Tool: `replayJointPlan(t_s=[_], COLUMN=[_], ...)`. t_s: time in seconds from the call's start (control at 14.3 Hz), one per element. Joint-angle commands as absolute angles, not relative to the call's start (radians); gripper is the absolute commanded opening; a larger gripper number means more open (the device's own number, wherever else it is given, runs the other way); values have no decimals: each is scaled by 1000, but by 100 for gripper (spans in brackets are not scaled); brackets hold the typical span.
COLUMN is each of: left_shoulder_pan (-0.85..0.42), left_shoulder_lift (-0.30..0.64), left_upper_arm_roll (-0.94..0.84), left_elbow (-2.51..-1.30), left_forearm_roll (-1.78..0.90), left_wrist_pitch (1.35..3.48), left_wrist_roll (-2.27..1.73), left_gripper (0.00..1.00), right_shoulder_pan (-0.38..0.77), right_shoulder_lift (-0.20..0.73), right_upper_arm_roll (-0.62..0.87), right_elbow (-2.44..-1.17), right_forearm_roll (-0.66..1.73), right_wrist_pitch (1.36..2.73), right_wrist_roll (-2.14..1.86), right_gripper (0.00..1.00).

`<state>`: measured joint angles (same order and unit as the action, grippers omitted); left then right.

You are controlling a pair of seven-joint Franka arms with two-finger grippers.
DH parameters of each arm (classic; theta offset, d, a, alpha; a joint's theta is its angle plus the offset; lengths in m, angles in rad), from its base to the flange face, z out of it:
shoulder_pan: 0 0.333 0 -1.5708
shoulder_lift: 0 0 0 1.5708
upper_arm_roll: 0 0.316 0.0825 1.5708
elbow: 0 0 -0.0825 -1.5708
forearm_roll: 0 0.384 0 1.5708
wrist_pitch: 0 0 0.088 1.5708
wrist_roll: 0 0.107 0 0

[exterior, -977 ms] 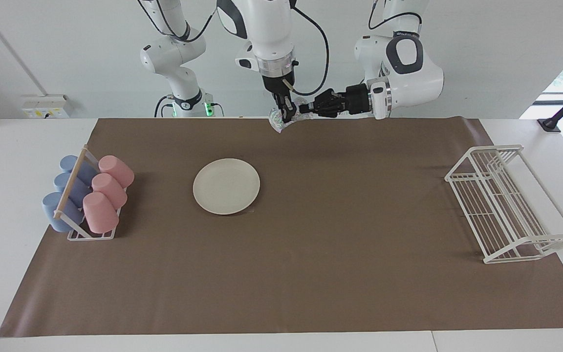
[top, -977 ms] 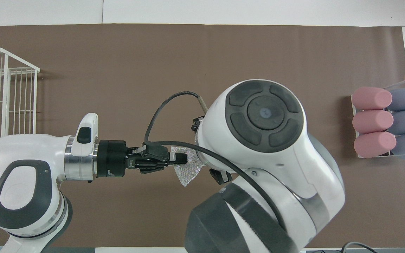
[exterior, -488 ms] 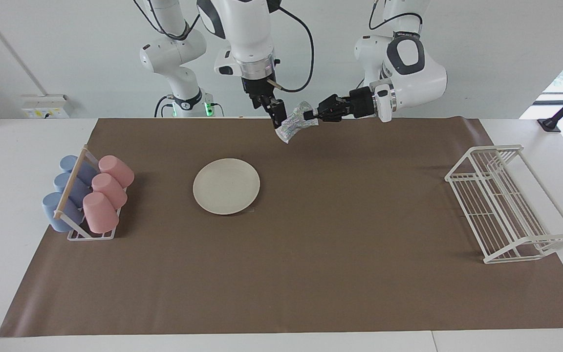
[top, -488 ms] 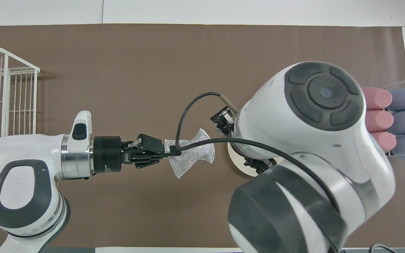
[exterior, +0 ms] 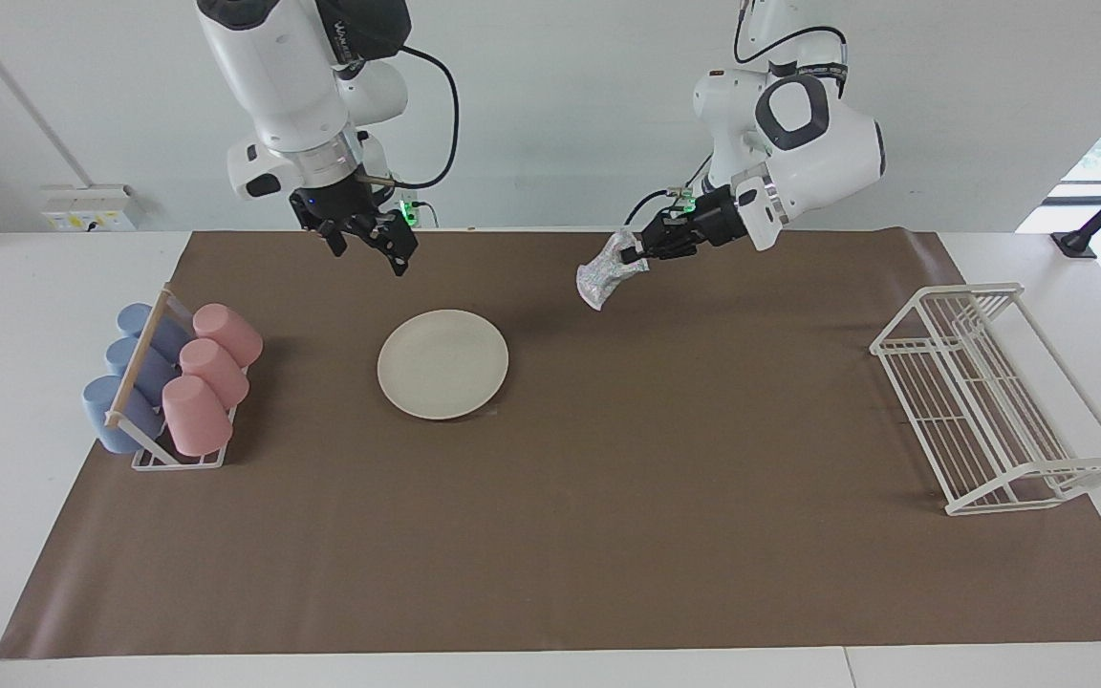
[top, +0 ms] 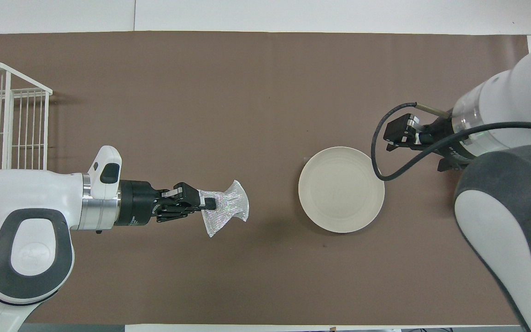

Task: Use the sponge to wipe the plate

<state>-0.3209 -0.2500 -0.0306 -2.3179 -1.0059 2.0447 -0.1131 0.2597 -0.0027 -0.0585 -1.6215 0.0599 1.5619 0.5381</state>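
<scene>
The cream-white plate [exterior: 442, 363] [top: 341, 189] lies flat on the brown mat, toward the right arm's end of the middle. My left gripper [exterior: 636, 256] [top: 210, 203] reaches in sideways, shut on one end of the silvery, wrinkly sponge [exterior: 598, 274] [top: 226, 208]. The sponge hangs in the air over bare mat, well apart from the plate. My right gripper [exterior: 366, 252] points downward with its fingers spread open and nothing between them. It hovers over the mat just off the plate's rim, on the side toward the cups.
A rack of pink and blue cups [exterior: 173, 387] [top: 507, 159] lying on their sides stands at the right arm's end. A white wire rack [exterior: 990, 401] [top: 5, 124] stands at the left arm's end. The brown mat [exterior: 608, 535] covers most of the table.
The right gripper opened, let go of the sponge and swung away toward its own end of the table, uncovering the plate. The left gripper kept the sponge and drew it slightly toward its own end.
</scene>
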Motion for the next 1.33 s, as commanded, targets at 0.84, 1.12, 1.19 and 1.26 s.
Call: replayJointPlan(t_s=[0.84,1.12,1.19,1.26], left_shoulder_pan=[-322,-340,-344,-366], left_shoulder_lift=[-130,-69,-37,-14], left_upper_arm_roll=[-31,-34,-40,-44], left_elbow=[-2028,-1893,-1856,-1827], left_forearm_roll=[-31,182,249,306], left_wrist_pitch=[1729,1532,1481,1439], left_wrist_roll=[-488,-498,-505,-512], left_gripper=[0,0,0,0], right_shoulder_pan=[58,44,46,40], right_shoulder_lift=[35,35,40,47], right_upper_arm_roll=[-74,-75,-83,-81], right_elbow=[-1637,-1632,-1585,-1559], right_forearm_roll=[38,43,40,37], right_wrist_pitch=[1536,1542,1536,1522], right_wrist_roll=[-2,-2,-5,-5], right_gripper=[100,100,100,100])
